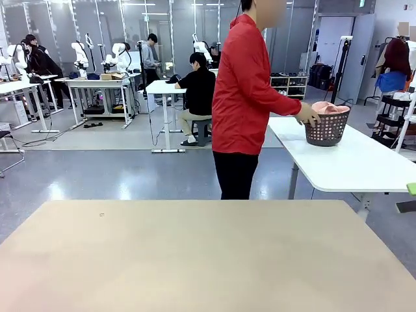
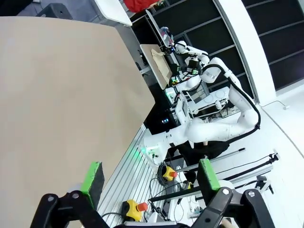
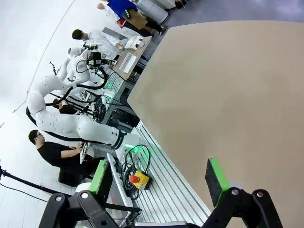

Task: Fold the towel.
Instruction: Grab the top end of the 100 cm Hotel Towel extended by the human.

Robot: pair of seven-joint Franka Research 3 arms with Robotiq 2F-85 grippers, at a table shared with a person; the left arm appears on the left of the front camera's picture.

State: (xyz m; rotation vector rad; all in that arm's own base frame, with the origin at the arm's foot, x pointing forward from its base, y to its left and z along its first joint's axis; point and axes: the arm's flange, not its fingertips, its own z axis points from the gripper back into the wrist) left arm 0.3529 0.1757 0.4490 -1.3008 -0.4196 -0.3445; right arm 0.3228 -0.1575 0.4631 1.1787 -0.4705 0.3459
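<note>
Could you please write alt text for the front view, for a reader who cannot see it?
A person in a red top stands beyond the beige table, one hand on a dark basket holding the pink towel, on a white side table.

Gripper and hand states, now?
Left gripper: open, empty.
Right gripper: open, empty.
Person's hand: on the rim of the basket with the towel.

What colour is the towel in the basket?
Salmon pink. The towel shows best in the front view, inside the dark basket.
</note>
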